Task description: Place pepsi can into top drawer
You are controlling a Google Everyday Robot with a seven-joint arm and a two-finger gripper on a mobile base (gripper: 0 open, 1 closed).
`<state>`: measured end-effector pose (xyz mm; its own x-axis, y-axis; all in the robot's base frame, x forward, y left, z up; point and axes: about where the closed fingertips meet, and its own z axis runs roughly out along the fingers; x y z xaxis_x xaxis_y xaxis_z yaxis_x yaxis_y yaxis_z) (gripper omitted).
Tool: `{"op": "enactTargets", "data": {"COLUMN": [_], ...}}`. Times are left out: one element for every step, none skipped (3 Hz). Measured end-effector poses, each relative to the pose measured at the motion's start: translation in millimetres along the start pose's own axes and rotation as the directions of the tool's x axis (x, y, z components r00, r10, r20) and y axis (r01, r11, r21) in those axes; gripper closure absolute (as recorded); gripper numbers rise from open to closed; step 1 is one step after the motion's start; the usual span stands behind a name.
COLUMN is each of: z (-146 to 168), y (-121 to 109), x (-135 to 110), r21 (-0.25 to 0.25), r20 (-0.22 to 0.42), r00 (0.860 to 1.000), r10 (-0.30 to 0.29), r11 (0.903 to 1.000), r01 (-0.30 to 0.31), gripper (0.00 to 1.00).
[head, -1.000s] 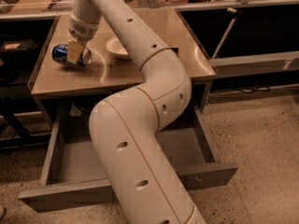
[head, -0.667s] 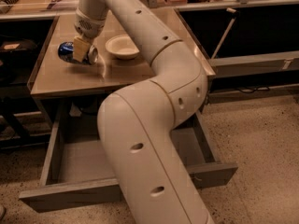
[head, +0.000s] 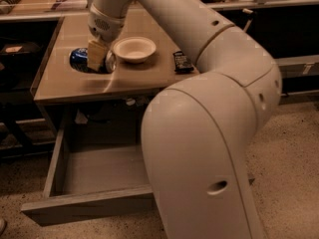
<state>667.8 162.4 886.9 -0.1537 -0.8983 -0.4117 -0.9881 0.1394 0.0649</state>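
Note:
The pepsi can (head: 79, 59) is blue with a silver end and is held sideways above the left part of the tabletop. My gripper (head: 97, 57) comes down from above and sits right over the can's middle, covering it. The can hangs a little above the table. The top drawer (head: 102, 169) is pulled open below the tabletop. Its grey bottom is bare where I can see it, and its front panel (head: 84, 209) is nearest the camera. My arm hides the drawer's right part.
A white bowl (head: 133, 49) stands just right of the can. A dark snack packet (head: 182, 61) lies right of the bowl. My thick arm (head: 209, 133) fills the right half of the view. Dark shelving stands on the left, speckled floor below.
My gripper has stayed at the can and shifted slightly towards the bowl. The arm's elbow has swung and now fills more of the right side. The can has been lifted slightly.

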Motion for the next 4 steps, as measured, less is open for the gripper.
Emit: {"op": "enactTargets", "data": {"z": [21.9,22.1,27.7,23.4], "y": [10.4,10.3,22.4,52.1], "x": [10.9,10.9,16.8,30.4], "r21": [-0.036,-0.036,-0.068,-0.092], "r20": [-0.040,-0.040,-0.051,-0.048], "r00": [0.999,0.999,0.999,0.997], "r10": [0.006,0.006,0.016,0.061], "r11": [0.9993,0.9993,0.9975,0.9936], "r01": [-0.007,-0.007,-0.020,-0.066], "gripper": [1.00,1.00,1.00,1.00]}}
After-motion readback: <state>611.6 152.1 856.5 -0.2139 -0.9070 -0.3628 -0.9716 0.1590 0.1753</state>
